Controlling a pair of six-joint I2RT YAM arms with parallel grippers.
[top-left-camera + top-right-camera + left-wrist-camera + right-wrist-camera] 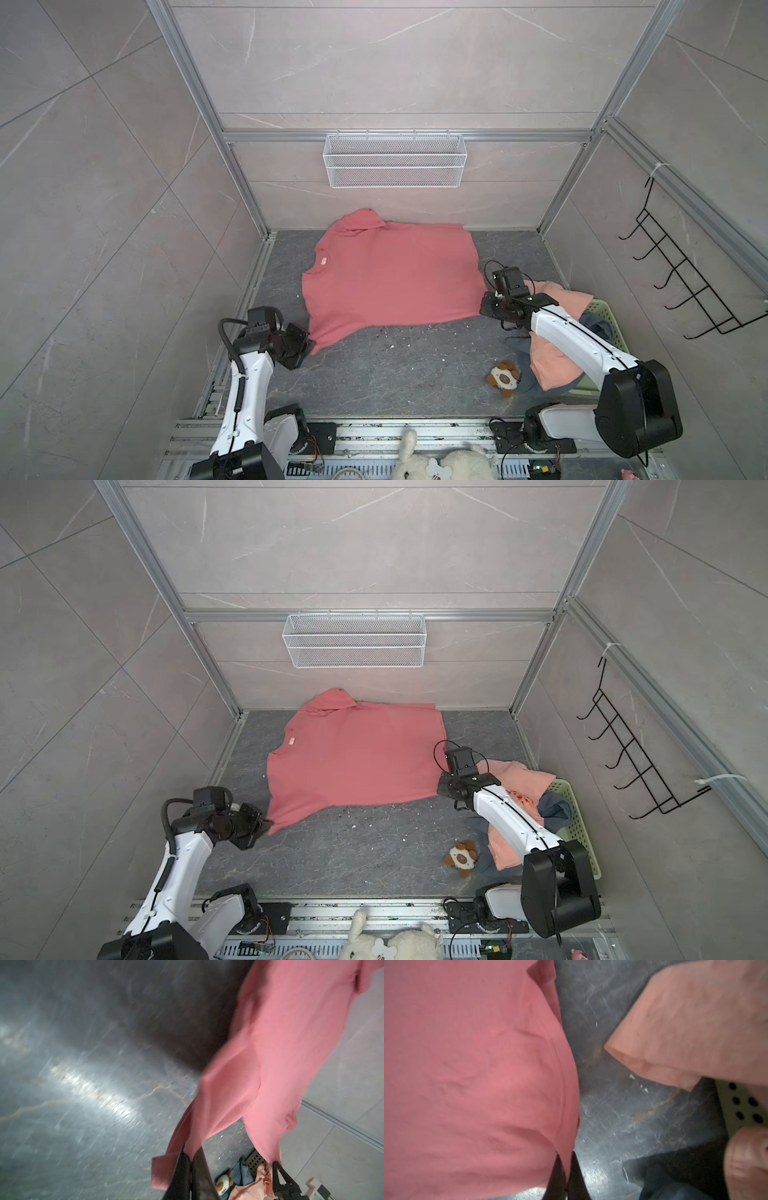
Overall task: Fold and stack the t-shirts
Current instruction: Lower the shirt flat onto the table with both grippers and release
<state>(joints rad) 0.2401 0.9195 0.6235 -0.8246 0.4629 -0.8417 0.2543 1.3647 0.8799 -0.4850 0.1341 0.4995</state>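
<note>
Coral-red t-shirt is held spread above the dark table toward the far wall, collar to the left and hem to the right, in both top views. Its far sleeve is bunched against the wall, so that sleeve's outline is hard to make out.

The left jaws, on the left arm, are closed on the near sleeve at the near left. The right jaws, on the right arm, are closed on the near hem corner at the right. From above, the black wrist housings hide both pinches. The wrist views show the red cloth clamped in each pair, though the left view is smeared with blur.

Count: 3 t-shirts. The peach t-shirt drapes over the pale green basket at the near right, partly covered by the right arm. The blue-grey t-shirt is mostly buried beneath it. There are 2 arms, 1 basket and 1 brown-and-white plush toy, which sits on the table just left of that heap. White plush at the near edge is cut off by the frame, so its number is unclear.
</note>
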